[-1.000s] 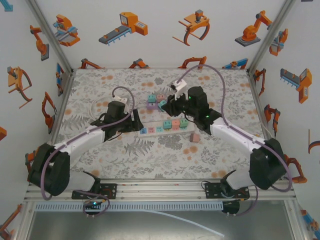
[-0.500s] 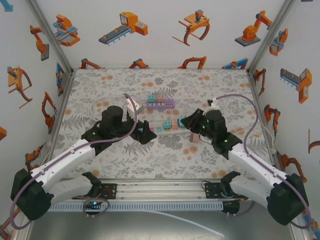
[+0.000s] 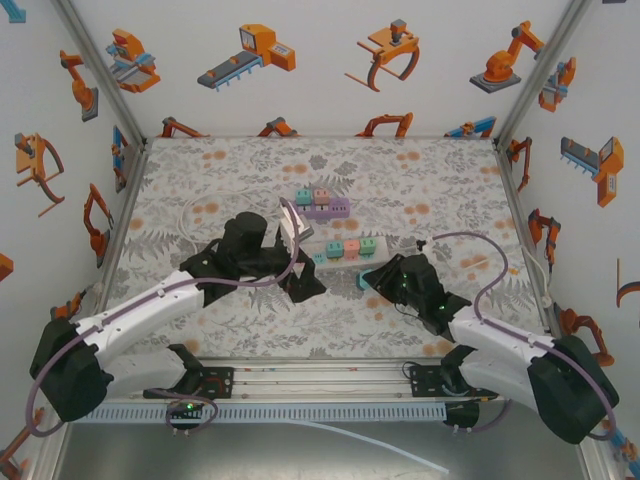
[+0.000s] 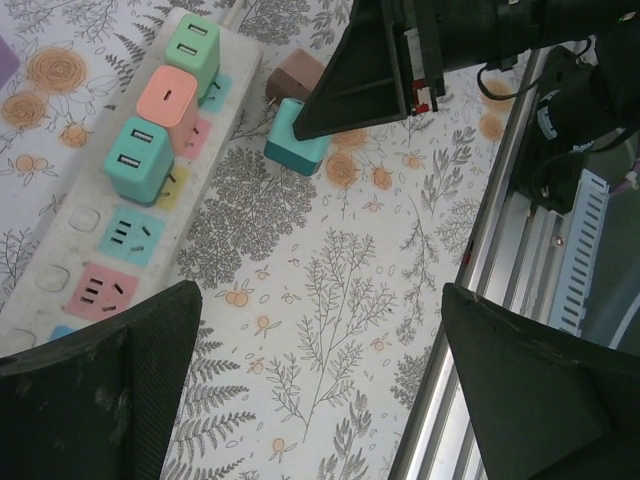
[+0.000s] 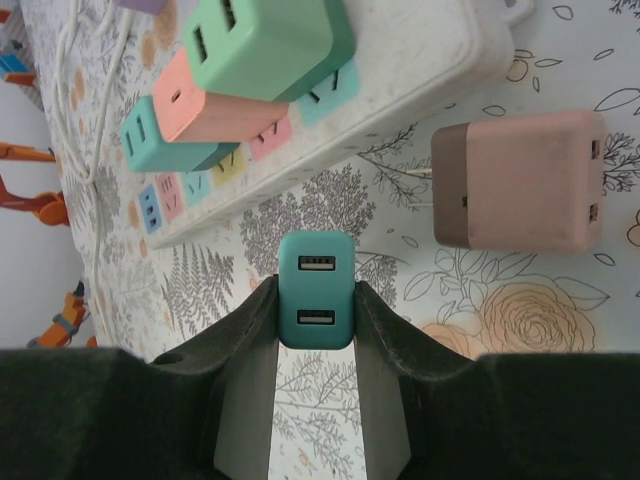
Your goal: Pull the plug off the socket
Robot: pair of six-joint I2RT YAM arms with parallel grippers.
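Right gripper (image 5: 316, 296): teal plug (image 5: 316, 312) pinched between fingers, held clear of socket strip (image 5: 440, 60), just beside loose pink plug (image 5: 520, 180) laid on table (image 5: 300, 225). Three seated plugs (image 5: 215, 110) carried by strip beyond. Left gripper (image 4: 320, 400): fingers spread, poised above table by strip's end.

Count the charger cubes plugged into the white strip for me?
3, in a row at one end of the white strip: green cube, salmon cube, teal cube. Its other visible sockets are empty.

Smooth matt plastic plug (image 5: 316, 290), scuffed white plastic power strip (image 5: 430, 70), brushed metal rail (image 4: 500, 250)
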